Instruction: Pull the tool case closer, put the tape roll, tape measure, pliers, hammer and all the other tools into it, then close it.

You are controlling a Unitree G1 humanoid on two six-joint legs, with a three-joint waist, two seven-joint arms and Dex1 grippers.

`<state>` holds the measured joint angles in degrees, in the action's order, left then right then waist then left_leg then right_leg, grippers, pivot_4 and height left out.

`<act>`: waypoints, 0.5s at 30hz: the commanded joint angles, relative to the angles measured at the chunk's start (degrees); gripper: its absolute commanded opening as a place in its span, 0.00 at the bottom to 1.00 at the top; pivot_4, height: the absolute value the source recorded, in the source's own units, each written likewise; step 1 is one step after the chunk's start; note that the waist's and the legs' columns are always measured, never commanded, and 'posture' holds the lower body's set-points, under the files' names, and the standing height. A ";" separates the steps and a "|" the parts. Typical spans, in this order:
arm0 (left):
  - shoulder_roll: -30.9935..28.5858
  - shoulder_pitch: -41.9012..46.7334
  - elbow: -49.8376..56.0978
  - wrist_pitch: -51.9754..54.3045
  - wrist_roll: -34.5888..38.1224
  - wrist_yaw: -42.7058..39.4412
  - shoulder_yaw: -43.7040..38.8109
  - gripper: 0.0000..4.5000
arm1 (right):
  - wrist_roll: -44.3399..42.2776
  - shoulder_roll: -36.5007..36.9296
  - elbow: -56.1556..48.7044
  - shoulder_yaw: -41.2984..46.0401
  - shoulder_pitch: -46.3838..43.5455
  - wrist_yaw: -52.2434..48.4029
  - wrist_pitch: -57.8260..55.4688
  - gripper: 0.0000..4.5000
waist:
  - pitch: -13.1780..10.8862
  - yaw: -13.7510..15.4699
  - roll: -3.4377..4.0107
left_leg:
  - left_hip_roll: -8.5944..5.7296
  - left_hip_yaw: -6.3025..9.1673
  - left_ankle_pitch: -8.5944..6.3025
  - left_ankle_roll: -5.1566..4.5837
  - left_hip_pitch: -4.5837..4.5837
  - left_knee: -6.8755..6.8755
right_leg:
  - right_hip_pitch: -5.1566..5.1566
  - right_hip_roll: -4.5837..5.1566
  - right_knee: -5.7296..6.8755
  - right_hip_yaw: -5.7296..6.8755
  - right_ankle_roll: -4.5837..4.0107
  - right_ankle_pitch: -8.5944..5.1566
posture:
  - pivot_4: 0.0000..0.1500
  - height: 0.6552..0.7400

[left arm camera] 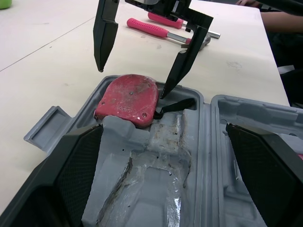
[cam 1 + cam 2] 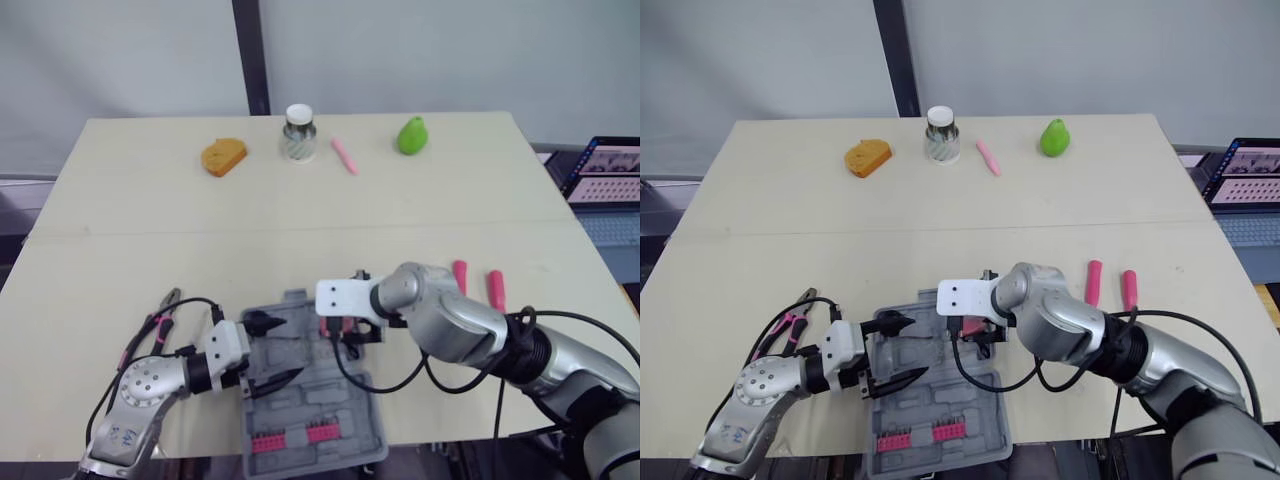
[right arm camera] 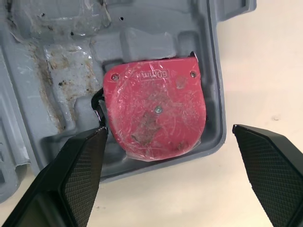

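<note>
**Tape measure is in the case, both claws spread wide**

Right at the near table edge sits the open grey tool case, a strip of red bits in its nearest end. The left gripper hangs over the case's left side with its two black fingers well apart and nothing between them. To the left of the case, beside that arm, the pliers lie on the table with their pink handles.

A little farther in, the red tape measure lies flat in a moulded pocket at the far end of the case. The right gripper hovers just above it, fingers splayed and gripping nothing. Whether one tip touches the tape measure's edge cannot be told.

To the right of that arm, two pink tool handles rest side by side on the table, outside the case.

Along the far edge stand an orange bread-shaped piece, a jar, a pink stick and a green pear.
</note>
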<state>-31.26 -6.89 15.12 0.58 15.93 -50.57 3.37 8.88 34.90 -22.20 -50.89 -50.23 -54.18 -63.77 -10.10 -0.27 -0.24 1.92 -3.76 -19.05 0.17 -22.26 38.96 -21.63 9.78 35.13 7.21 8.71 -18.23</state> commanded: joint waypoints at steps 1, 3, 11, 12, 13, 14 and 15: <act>0.43 -0.05 2.28 -0.42 0.86 0.20 0.26 1.00 | -1.69 -2.65 -2.56 8.31 2.95 4.06 4.20 0.99 | 0.00 0.05 -0.01 | 0.00 0.01 0.00 0.00 0.00 0.00 | 0.00 0.00 0.00 0.01 0.00 0.00 | 1.00 1.00; 0.47 -0.11 2.31 -0.41 0.79 0.33 0.21 1.00 | -3.50 -2.78 -4.02 12.78 5.78 4.22 9.13 0.99 | 0.00 0.06 -0.01 | 0.00 -0.01 0.00 0.00 -0.01 -0.01 | 0.00 0.00 -0.02 0.01 0.00 0.00 | 1.00 1.00; 0.36 0.08 2.25 -0.22 0.78 0.42 0.01 1.00 | -14.21 -4.29 -5.07 30.11 21.88 3.96 28.07 0.99 | 0.02 0.22 -0.04 | 0.00 0.01 -0.01 -0.01 0.00 -0.03 | 0.06 0.00 -0.07 0.04 0.01 0.01 | 1.00 1.00; 0.33 0.12 2.25 -0.19 0.78 0.41 -0.01 1.00 | -15.31 -4.64 -4.60 31.32 23.46 3.61 29.67 0.99 | 0.02 0.17 -0.04 | 0.00 -0.01 -0.01 -0.01 0.00 -0.04 | 0.06 0.00 -0.08 0.03 0.01 0.01 | 1.00 1.00; 0.30 0.20 2.21 -0.14 0.82 0.38 -0.06 1.00 | -15.61 -4.18 -3.91 31.71 24.93 3.07 31.00 0.99 | 0.01 0.03 -0.03 | 0.00 -0.01 0.00 -0.01 0.02 -0.05 | 0.06 0.00 -0.05 0.04 0.02 0.01 | 1.00 1.00; 0.26 0.28 2.20 -0.08 0.90 0.33 -0.12 1.00 | -17.59 -4.73 -2.90 32.87 26.38 2.33 31.23 0.99 | 0.01 0.03 -0.03 | 0.00 -0.05 0.00 -0.01 0.04 -0.06 | 0.05 0.00 -0.06 0.02 0.02 0.01 | 1.00 1.00; 0.22 0.35 2.19 0.00 1.02 0.27 -0.20 1.00 | -18.48 -4.89 -1.77 33.59 27.32 2.13 32.24 0.99 | 0.01 0.11 -0.03 | 0.00 -0.05 0.00 -0.01 0.05 -0.06 | 0.06 0.00 -0.05 0.02 0.02 0.01 | 1.00 1.00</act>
<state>-31.00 -6.49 15.44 0.78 15.92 -50.23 3.36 -7.37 30.43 -24.17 -19.61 -23.29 -51.17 -33.65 -10.09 -0.16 -0.27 1.93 -3.79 -19.06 0.16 -22.20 38.91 -21.56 9.78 35.08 7.24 8.72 -18.23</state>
